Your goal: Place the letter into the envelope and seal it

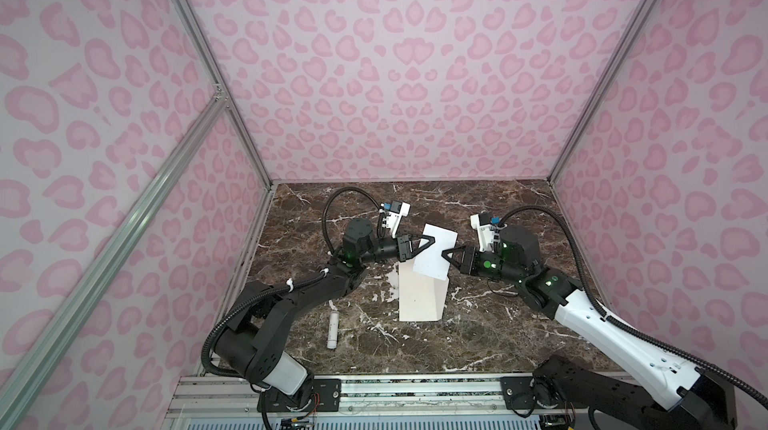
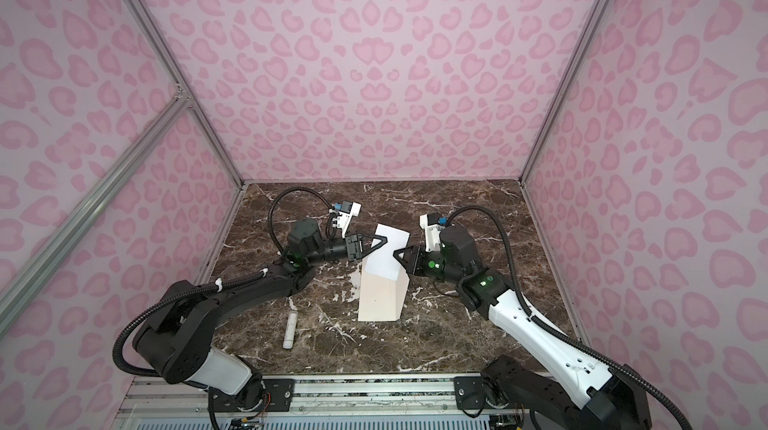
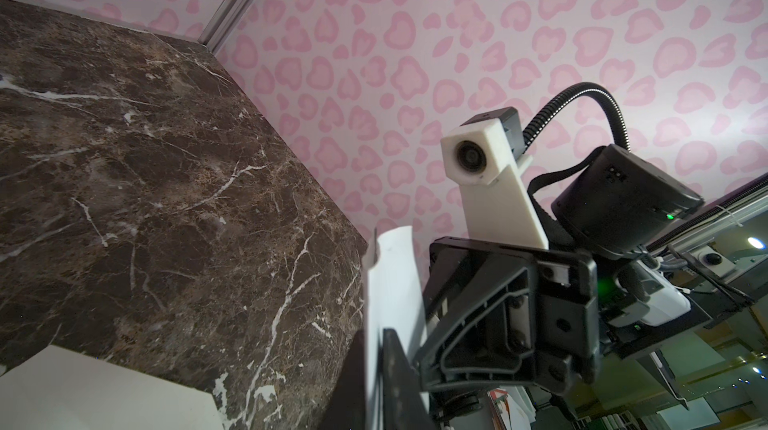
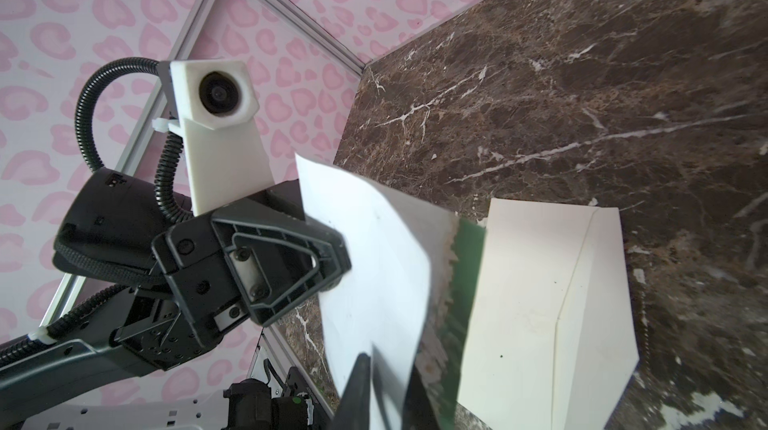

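Left fingers (image 1: 430,239) closed tight on the left edge of the letter (image 1: 436,255), with the sheet pinched between them in the left wrist view. Right fingers (image 1: 446,253) at the opposite edge, one on each face of the sheet in the right wrist view; they are loosening. Letter up off the surface (image 1: 498,332), tilted, hanging between the two arms over the far end of the envelope (image 1: 419,299). Plain white face up in both top views, green print on the underside in the right wrist view. Envelope flat on the brown marbled surface near the middle, fold lines of its flap showing in the right wrist view. Small white stick (image 1: 332,330) lying apart to the left of the envelope, near the left arm.
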Motion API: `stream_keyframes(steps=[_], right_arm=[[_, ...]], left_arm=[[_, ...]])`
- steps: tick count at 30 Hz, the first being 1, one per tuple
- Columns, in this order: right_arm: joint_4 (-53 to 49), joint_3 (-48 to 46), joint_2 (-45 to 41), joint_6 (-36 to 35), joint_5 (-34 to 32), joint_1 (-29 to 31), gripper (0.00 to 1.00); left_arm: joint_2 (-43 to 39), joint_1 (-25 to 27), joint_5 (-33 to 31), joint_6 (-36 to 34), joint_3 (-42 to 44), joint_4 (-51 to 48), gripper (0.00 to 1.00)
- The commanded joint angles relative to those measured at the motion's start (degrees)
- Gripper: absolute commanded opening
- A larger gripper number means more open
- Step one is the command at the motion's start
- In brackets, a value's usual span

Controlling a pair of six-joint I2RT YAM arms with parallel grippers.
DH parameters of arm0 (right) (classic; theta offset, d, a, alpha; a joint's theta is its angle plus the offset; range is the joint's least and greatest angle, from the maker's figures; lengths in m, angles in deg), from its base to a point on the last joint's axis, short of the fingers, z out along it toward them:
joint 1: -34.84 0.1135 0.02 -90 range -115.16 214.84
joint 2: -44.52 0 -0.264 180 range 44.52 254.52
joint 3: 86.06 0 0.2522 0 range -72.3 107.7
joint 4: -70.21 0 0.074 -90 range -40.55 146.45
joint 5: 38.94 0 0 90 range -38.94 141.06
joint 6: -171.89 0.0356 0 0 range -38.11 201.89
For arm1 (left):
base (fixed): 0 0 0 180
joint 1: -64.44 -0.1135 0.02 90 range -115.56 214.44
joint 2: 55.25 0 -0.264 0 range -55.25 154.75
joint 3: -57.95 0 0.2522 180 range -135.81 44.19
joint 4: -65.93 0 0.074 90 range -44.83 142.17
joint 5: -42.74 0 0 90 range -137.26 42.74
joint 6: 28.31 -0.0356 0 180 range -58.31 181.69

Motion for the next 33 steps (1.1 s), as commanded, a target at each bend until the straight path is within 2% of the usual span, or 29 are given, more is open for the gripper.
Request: stream_keyframes(steps=[1,3,5,10,12,18,33], right_arm=[[0.0,-0.8,-0.6,-2.6,1.3,-0.6,0.40],[0.5,-1.9,-1.7,-4.7,1.9,-1.6,0.50],[2.7,-4.2,-3.4,-5.6,2.0,-2.4,0.56],[19.0,-13.7,-8.5,-3.7,2.3,-3.2,0.72],[25.4,-16.1,-9.3,-2.4,3.3,-3.2,0.75],[32.0,-17.8,-8.6,-0.8,5.8,-3.2,0.76],[40.9,-15.8,1.7,2.1,10.5,-1.0,0.72]], left_arm=[[-0.9,-0.2,0.3,0.1,0.2,2.9,0.04],[-1.4,-0.4,-0.2,0.7,0.4,3.2,0.04],[-1.9,-0.8,-0.4,1.6,0.8,4.0,0.04],[-1.4,-1.4,0.1,6.7,2.0,10.1,0.04],[-0.2,-1.4,0.8,9.5,2.4,14.2,0.04],[3.3,-1.4,1.4,16.3,3.7,24.8,0.04],[5.7,-1.4,1.8,18.8,3.9,29.4,0.04]])
